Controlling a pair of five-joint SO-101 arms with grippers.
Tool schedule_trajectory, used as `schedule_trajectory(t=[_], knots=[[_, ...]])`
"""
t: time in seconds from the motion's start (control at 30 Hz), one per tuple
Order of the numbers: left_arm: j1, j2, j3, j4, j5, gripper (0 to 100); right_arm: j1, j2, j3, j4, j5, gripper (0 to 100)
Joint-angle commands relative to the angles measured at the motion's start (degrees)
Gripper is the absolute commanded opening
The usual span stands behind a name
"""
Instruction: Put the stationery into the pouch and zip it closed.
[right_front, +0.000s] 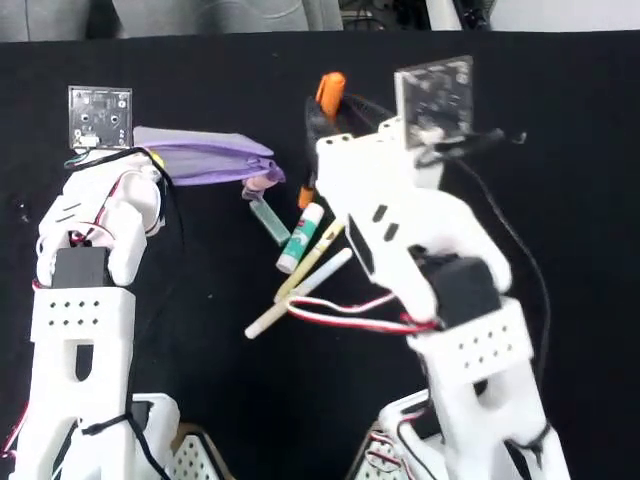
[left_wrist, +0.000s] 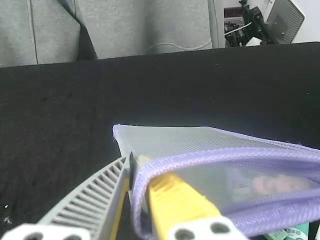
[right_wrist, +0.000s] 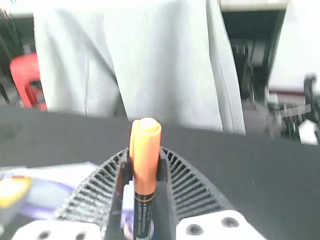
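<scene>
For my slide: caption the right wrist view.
Right gripper shut on an orange marker over the black table, purple pouch nearby.

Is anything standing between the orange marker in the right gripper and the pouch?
Nothing visible does. Only bare table lies between the orange marker in the right gripper and the pouch, held by the left gripper. The glue stick and pencils lie aside, nearer the arms' bases.

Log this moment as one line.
left tool: shut on pouch rim | right tool: shut on orange marker | glue stick, white pen: on table | pouch: open
</scene>
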Motion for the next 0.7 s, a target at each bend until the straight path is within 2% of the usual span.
schedule_trajectory(t=[0.0,0.17,0.3,0.67], knots=[[0.84,-1.41,-2.24,-0.26,0.88,3,-3.52,-4.97,3.30,-7.91,0.44,1.1],[0.84,-1.93,-0.13,-2.64,0.88,3,-9.67,-10.07,17.71,-26.99,0.53,1.1],[0.48,-2.02,2.07,-5.89,0.88,3,-11.87,-12.35,25.98,-40.09,0.53,1.1],[0.84,-2.02,1.89,-5.54,0.88,3,-12.57,-10.15,29.14,-47.56,0.88,1.1]])
